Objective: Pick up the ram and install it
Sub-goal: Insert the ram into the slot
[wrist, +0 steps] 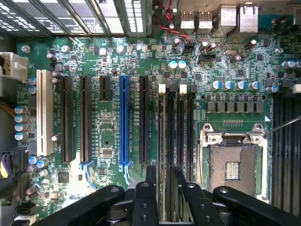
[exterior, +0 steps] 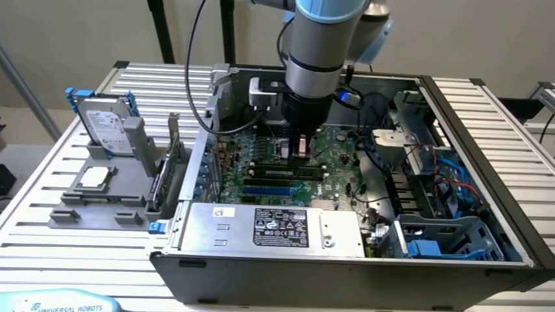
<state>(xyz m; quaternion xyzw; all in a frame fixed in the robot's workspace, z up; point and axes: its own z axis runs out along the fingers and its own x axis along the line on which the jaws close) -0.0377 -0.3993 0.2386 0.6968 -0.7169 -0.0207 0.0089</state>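
Exterior view: arm [exterior: 323,39] reached straight down into the open PC case [exterior: 485,195], which lay on its side on a slatted table [exterior: 52,260]. Gripper [exterior: 301,148] stood low over the motherboard [exterior: 260,182], its tips just above the memory slots. A dark stick, the ram [exterior: 284,173], lay along one slot just below the tips; whether the tips touched it could not be told from here. Power supply [exterior: 269,227] with its label sat at the near edge of the case. On the exterior view's left, outside the case, a grey holder [exterior: 95,208] carried a hard drive [exterior: 108,127] standing upright, a square processor [exterior: 93,177] lying flat, and an expansion card [exterior: 169,162] on edge beside the case wall.

Wrist view: camera looked down on the motherboard [wrist: 113,141]. Fingers [wrist: 143,197] were parted, with a gap between them and nothing clamped. The ram [wrist: 170,141] stood seated in a slot among the memory slots, running into the gap between the fingers; slot latches [wrist: 171,88] at its far end were upright. Beside the slots were a blue card slot [wrist: 123,122], black card slots [wrist: 84,117] and a white one [wrist: 43,113]. The empty processor socket [wrist: 232,167] with its metal frame lay on the other side of the memory slots.
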